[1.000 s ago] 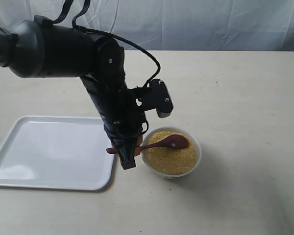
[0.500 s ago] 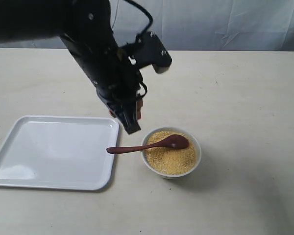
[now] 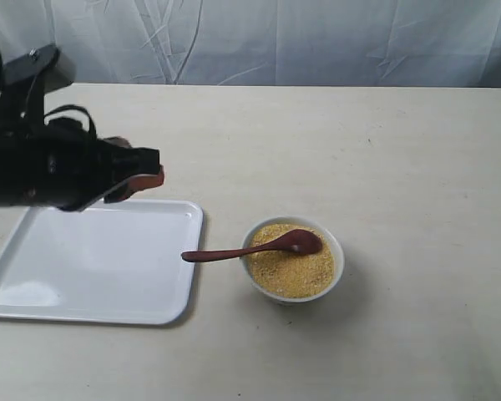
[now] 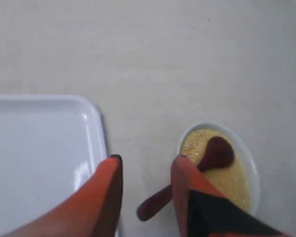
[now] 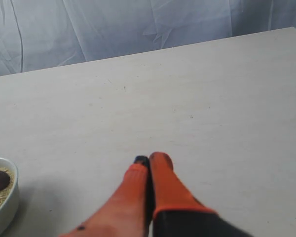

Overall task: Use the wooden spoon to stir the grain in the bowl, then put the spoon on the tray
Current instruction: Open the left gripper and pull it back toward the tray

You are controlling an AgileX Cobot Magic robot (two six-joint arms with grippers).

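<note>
The wooden spoon (image 3: 250,249) lies with its oval end on the grain (image 3: 288,274) in the small white bowl (image 3: 338,261). Its handle sticks out over the rim toward the white tray (image 3: 92,259). My left gripper (image 3: 146,175) hovers above the tray's far right corner, up and to the left of the spoon, open and empty. In the left wrist view the spoon (image 4: 217,153), the bowl (image 4: 251,170) and the tray (image 4: 39,143) lie below the spread left gripper (image 4: 148,160). My right gripper (image 5: 150,159) is shut over bare table, with the bowl (image 5: 10,197) off to one side.
The beige table (image 3: 401,150) stretches to the right of and behind the bowl. A pale blue cloth backdrop (image 3: 317,42) hangs along the table's far edge.
My left gripper has let go of the spoon handle, risen and swung away to the left over the tray. The spoon has stayed resting on the bowl.
</note>
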